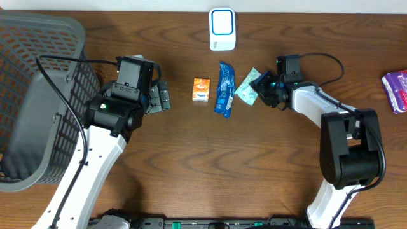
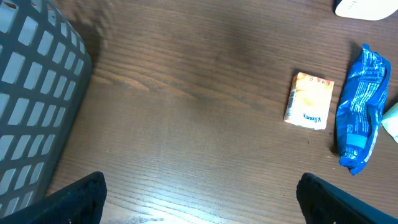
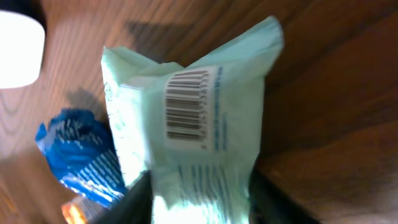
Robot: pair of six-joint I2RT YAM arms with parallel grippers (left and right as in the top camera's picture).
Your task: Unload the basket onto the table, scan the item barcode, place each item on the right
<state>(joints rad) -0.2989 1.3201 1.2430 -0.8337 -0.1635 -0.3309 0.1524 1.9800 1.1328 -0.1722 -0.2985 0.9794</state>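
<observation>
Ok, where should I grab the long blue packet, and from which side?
Take the blue packet across its narrow width, near the end closest to the robot, coming straight down from above. It lies flat and long, so the short span likely suits the jaws; that end sits clear of the orange box and green packet.

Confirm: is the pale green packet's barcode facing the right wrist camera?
Yes, the barcode shows its black bars plainly on the upper face of the pale green packet.
</observation>
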